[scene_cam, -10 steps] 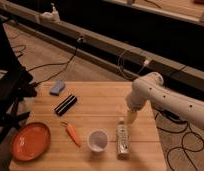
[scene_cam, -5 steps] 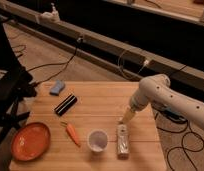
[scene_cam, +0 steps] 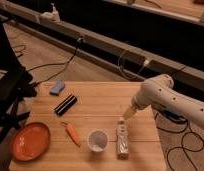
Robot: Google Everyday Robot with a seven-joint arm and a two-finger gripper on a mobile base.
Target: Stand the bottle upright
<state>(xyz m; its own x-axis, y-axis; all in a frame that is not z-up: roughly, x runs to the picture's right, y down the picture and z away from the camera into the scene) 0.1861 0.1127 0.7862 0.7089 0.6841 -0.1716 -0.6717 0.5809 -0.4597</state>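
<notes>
At about the same height as a second ago, the gripper now hangs with its tip just above the bottle's far end, close enough that I cannot tell whether it touches. The bottle itself has not shifted: it lies on its side on the near right part of the tabletop, its long axis running away from the camera, just beside the white cup. How far the gripper is open, or whether it has hold of anything, cannot be told from this view.

Judging by this, the approach is nearly done and the grasp is not yet made. The bottle is still flat, so the task proper has hardly begun.

Room is tight on two sides. The cup stands close on the bottle's left, so tipping the bottle up could knock it. The bottle's near end lies close to the tabletop's front edge, and a push along its length could send it off. The right edge is not far either, though a strip of bare wood lies between. Behind the bottle, toward the middle of the tabletop, the wood is open. The carrot, orange plate, black bar and blue object sit well apart to the left.
</notes>
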